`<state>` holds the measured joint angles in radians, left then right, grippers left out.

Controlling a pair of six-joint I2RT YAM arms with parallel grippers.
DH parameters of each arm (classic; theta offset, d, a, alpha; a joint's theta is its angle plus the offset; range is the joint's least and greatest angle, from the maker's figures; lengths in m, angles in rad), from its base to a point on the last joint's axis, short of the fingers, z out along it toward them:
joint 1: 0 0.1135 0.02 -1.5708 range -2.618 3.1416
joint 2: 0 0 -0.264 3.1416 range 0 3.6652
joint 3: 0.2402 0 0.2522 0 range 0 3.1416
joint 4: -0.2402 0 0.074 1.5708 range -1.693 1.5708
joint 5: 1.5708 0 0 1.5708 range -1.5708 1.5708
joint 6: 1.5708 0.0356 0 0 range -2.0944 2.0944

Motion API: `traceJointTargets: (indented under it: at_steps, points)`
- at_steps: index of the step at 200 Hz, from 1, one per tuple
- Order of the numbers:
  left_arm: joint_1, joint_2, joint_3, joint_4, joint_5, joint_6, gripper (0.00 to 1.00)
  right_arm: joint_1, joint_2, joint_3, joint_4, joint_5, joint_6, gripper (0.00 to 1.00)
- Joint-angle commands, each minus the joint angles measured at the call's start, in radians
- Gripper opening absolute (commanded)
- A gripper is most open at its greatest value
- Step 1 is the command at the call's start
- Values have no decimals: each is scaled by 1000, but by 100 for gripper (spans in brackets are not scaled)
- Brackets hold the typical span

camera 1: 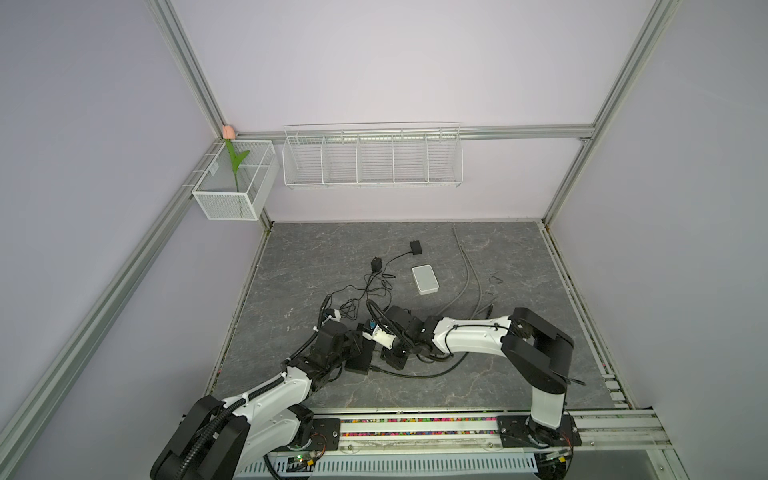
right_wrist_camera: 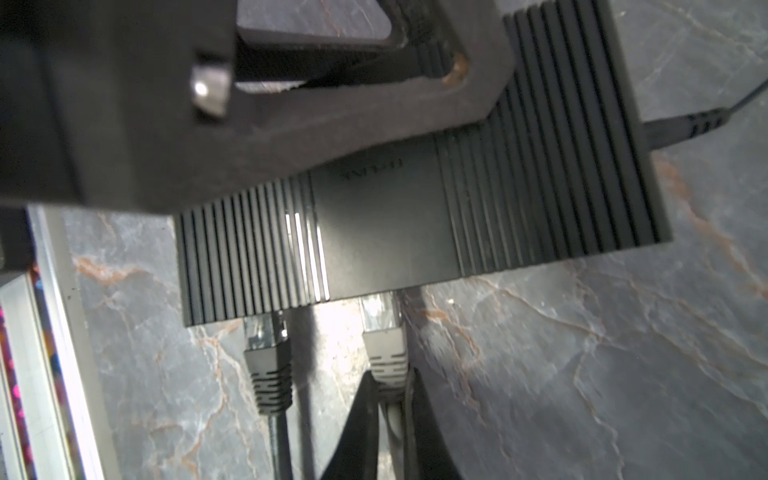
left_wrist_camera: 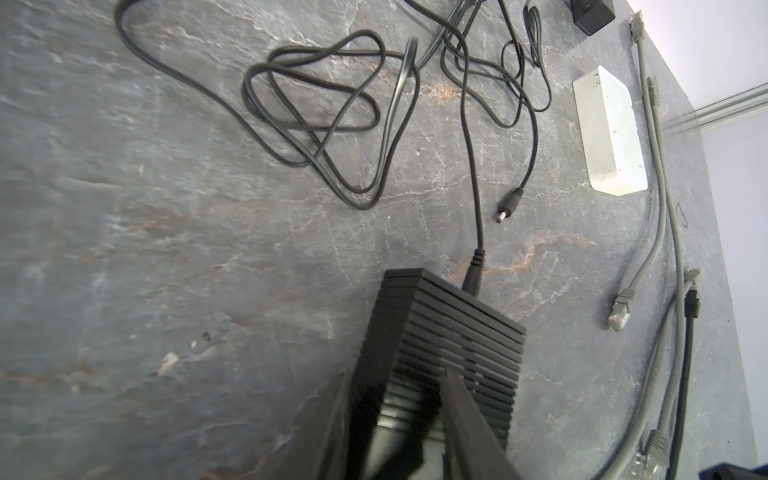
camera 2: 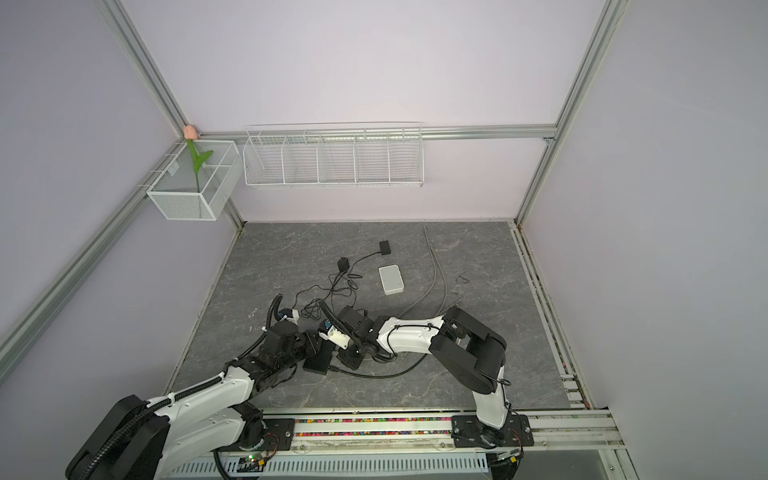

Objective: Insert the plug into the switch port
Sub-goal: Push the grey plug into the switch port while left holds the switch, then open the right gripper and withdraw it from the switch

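Leftmost, the left gripper [left_wrist_camera: 399, 386] is seen clamped across the ribbed sides of the black switch [camera 1: 359, 360], near the front of the slate table [camera 1: 299, 257]; a power lead [left_wrist_camera: 473, 266] is plugged into the switch's far end, and a loose barrel plug [left_wrist_camera: 505, 210] lies just beyond it. At the switch's port face a second Ethernet plug [right_wrist_camera: 266, 353] is found. Just beside it, the grey Ethernet plug [right_wrist_camera: 384, 332] is pinched behind its boot by the pressed-together fingers of the right gripper [right_wrist_camera: 392, 384], with its clear tip meeting the port face; how deeply it is seated cannot be told. Farther right, a white box [camera 1: 424, 279] and loose grey Ethernet cables [left_wrist_camera: 625, 297] are laid on the table.
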<state>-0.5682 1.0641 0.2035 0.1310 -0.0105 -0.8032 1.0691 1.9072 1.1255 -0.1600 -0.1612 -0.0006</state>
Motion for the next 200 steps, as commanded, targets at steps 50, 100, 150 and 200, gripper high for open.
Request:
traceJointTargets:
  at_steps: [50,100,150,200]
  points:
    - [-81,51,-25,-48,226,-55,34,2,13,96,577,-111,36,7]
    - [-111,62,-20,-42,210,-64,34,-1,20,120,596,-122,28,6]
    - [-114,59,-15,-60,192,-54,34,-4,-12,92,548,-113,-8,11]
    - [-102,-70,69,-198,31,-35,38,-20,-153,-65,353,64,-116,29]
